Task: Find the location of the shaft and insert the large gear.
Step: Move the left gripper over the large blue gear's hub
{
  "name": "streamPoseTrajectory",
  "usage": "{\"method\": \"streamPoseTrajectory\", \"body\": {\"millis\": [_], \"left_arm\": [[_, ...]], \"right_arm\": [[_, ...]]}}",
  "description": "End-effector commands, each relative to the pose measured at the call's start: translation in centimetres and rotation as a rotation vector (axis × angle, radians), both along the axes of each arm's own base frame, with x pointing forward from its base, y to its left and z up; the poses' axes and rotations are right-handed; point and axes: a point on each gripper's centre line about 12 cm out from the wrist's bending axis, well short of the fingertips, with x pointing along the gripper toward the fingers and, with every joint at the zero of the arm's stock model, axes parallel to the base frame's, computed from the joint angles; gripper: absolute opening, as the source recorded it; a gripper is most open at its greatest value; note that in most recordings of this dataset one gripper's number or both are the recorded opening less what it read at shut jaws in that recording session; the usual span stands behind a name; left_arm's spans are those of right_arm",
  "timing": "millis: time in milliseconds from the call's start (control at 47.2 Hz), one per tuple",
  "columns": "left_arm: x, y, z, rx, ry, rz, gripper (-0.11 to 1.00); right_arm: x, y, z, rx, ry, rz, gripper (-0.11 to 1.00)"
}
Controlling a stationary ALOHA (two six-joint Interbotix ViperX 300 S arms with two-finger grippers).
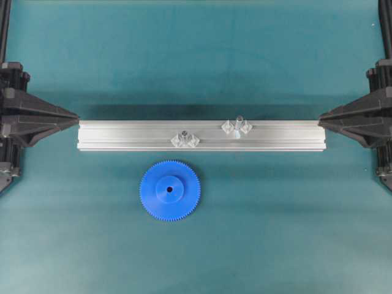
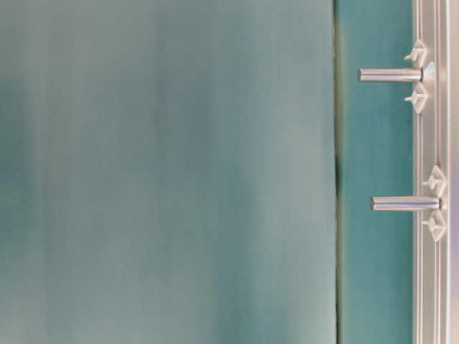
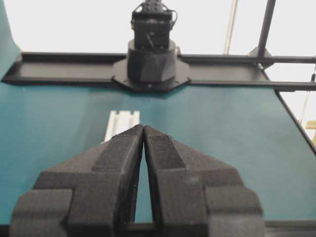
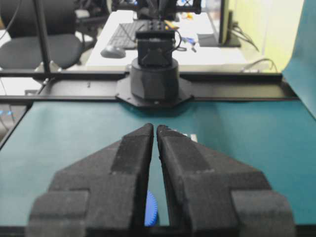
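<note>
Both arms rest level at the counter's sides, the left end effector and right end effector each pointing inward at an end of the rail, tips pressed together on nothing. The right wrist view shows only a sliver of the gear beneath the fingers, and the left wrist view only the rail's near end past its fingertips. The shaft stands on the rail right of centre between two clear pieces, a shorter pin to its left, and the gear lies flat on the counter just in front of the rail.
</note>
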Motion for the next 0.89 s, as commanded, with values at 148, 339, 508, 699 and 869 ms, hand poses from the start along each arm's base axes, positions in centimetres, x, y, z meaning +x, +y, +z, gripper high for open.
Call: {"method": "streamPoseTrajectory", "body": {"millis": [148, 339, 508, 699, 869], "left_arm": [[0.2, -0.3, -1.6, -0.103, 0.048, -0.024, 0.02], [0.9, -0.4, -2.2, -0.086, 0.12, -0.024, 0.01], [2.0, -0.6, -2.5, -0.074, 0.194, -0.029, 0.01], [3.4, -1.1, -3.3, -0.039, 0.262, -0.045, 0.01], [4.5, -1.3, -4.7, -0.035, 0.329, -0.051, 0.01]], "right_arm": [[-0.1, -0.3, -1.0, 0.04, 0.05, -0.015, 0.12], [-0.5, -0.3, -2.2, 0.074, 0.163, -0.015, 0.01], [-0.8, -0.2, -2.8, 0.077, 0.222, -0.016, 0.01], [-1.0, -0.3, -3.8, 0.079, 0.298, -0.021, 0.01], [-1.2, -0.3, -4.7, 0.08, 0.366, -0.022, 0.01]]}}
